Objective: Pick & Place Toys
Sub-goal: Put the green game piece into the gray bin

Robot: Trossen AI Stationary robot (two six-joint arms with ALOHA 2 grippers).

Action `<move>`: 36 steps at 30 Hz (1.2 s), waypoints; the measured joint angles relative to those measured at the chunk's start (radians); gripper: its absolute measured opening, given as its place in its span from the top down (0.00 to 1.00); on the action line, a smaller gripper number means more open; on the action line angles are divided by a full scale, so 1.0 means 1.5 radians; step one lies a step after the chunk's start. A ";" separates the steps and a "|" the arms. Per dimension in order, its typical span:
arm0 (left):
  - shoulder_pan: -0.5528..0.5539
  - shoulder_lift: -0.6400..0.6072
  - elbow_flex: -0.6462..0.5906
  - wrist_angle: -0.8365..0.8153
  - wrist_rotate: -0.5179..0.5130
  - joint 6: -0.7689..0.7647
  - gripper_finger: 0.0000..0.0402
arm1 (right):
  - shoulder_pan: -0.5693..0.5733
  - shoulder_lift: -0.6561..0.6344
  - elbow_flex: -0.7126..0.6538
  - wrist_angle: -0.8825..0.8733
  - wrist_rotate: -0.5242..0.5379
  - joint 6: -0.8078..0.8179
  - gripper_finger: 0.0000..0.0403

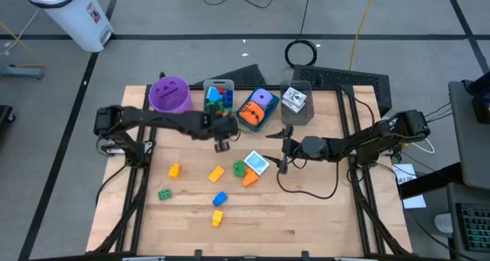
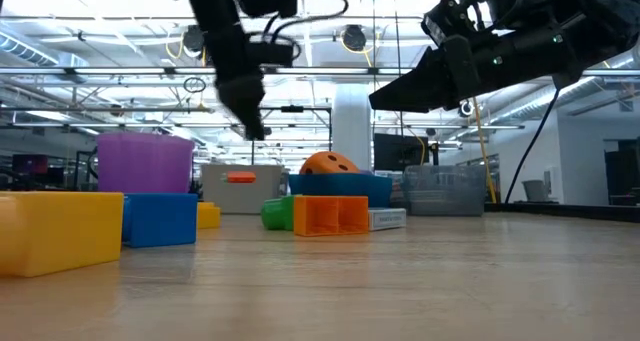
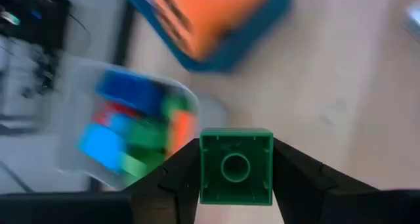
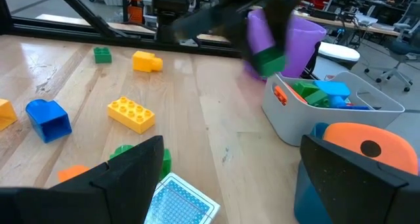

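Observation:
My left gripper [image 1: 222, 144] is shut on a green brick [image 3: 236, 166], in the air just near of the clear bin of bricks [image 1: 218, 96]. It also shows in the right wrist view [image 4: 268, 61]. My right gripper [image 4: 231, 145] is open and empty, low over the table right of a white-blue printed card box [image 1: 257, 163]. Loose bricks lie flat on the table: yellow [image 1: 174, 169], green [image 1: 164, 194], yellow [image 1: 217, 173], blue [image 1: 220, 198], yellow [image 1: 217, 217], green [image 1: 240, 168], orange [image 1: 250, 178]. An orange die [image 1: 256, 108] sits in the blue bin. My left gripper pinches the green brick by two opposite sides [image 3: 205, 168] between its two fingers [image 3: 174, 178]. The fingers come from above, pointing down. The brick is lifted clear of the table, its face with a round ring toward the wrist camera.
A purple cup [image 1: 170, 94] stands at the back left. A clear bin [image 1: 296, 100] with printed card boxes stands at the back right, next to the blue bin [image 1: 268, 122]. The arms' frames run along the table's left and right sides.

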 joint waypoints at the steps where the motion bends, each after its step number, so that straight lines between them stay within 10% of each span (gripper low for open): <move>1: 0.011 0.000 0.016 0.002 -0.005 0.023 0.59 | 0.000 0.000 0.000 0.000 0.000 0.000 0.14; 15: 0.252 0.030 0.066 0.034 0.190 0.123 0.59 | 0.000 0.000 0.000 0.001 0.000 -0.013 0.14; 36: 0.274 0.105 0.066 0.073 0.222 0.114 0.53 | 0.000 0.000 0.000 -0.012 0.000 -0.014 0.14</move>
